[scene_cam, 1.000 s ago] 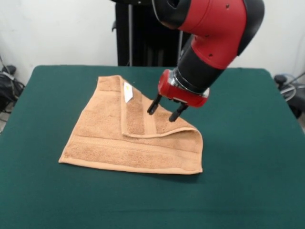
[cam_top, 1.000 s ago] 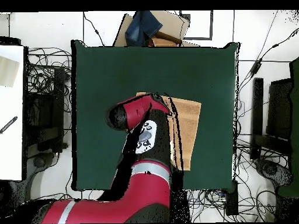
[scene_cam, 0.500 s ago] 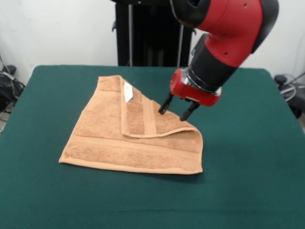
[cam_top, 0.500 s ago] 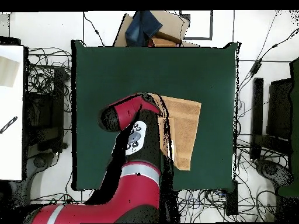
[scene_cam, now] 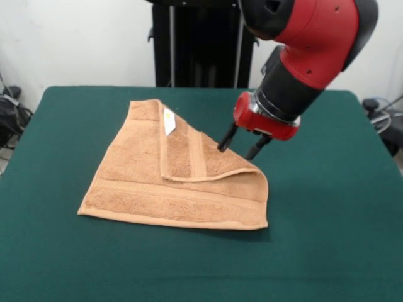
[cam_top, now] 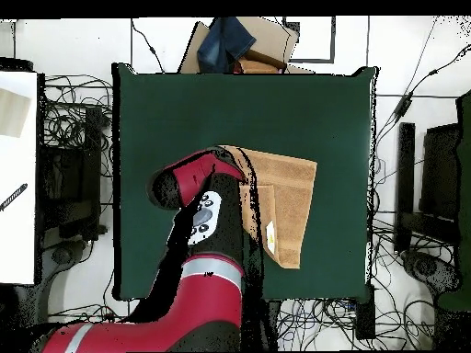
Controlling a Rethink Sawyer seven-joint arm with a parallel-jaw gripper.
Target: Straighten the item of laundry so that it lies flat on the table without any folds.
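1. Gripper (scene_cam: pixel 243 144) hangs with its two black fingers (scene_cam: pixel 225 138) spread apart and empty, tilted down toward the right-hand edge of the towel (scene_cam: pixel 176 189) as the front view shows it; one tip sits over the folded flap's slanting edge, the other over bare cloth of the table (scene_cam: pixel 334 207).

2. That towel lies a little left of the table's middle in the front view, one part doubled over onto the rest, so a triangular flap with a woven band runs from the white tag (scene_cam: pixel 169 121) down to a rounded fold at the right corner (scene_cam: pixel 259 176).

3. From overhead the red arm (cam_top: pixel 207 239) covers the towel's left side, so whether the tips touch the fabric or hover just above it is hard to say; they look just clear of it.

4. My reading: the step in hand is the approach to the folded-over flap (nothing is pinched yet).

5. Next, I judge, the tips need to settle astride the flap's free edge only, close on that single upper layer, then carry it outward across the fold line toward open table.

6. Risk as I see it: catching both layers, which would drag the whole towel rather than open it.
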